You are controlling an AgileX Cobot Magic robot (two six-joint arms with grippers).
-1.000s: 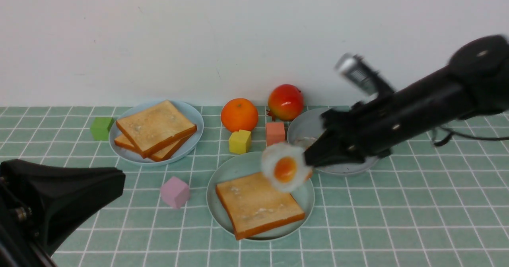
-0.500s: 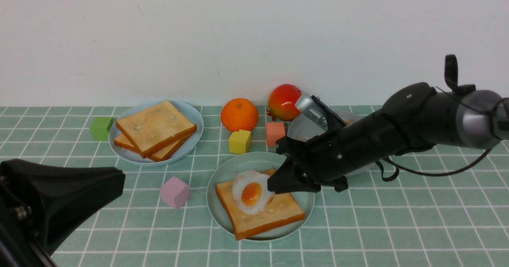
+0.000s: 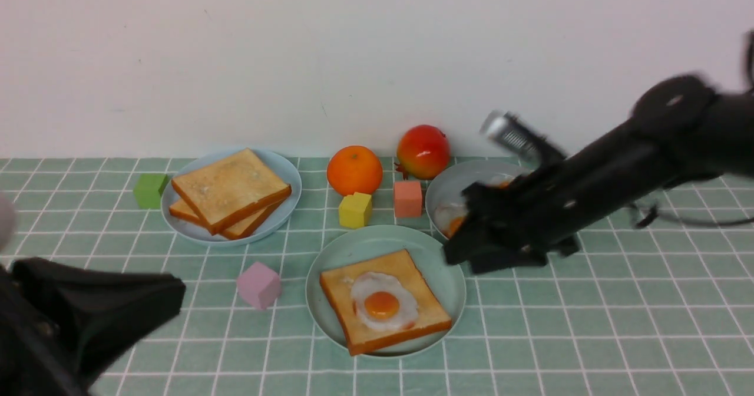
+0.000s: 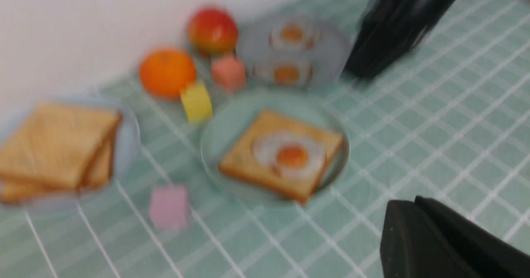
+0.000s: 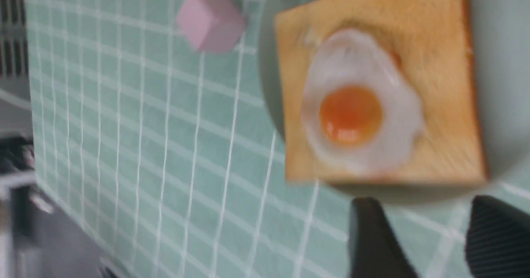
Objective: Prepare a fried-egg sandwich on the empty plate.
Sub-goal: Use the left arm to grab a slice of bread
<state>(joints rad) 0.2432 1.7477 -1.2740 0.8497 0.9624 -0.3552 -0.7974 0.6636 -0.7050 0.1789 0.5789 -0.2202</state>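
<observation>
The plate (image 3: 353,248) just beside the right pincer (image 3: 455,258) looks matt and smooth. Its toast (image 3: 340,293) looks rough, the egg (image 3: 383,306) glossy at the yolk. The pincer is matt black.

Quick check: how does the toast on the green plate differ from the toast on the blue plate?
The green plate holds a single toast slice; the blue plate holds a two-slice stack. The single toast slice carries a fried egg; the two-slice stack's top is bare. Both are golden-brown squares with darker crusts.
</observation>
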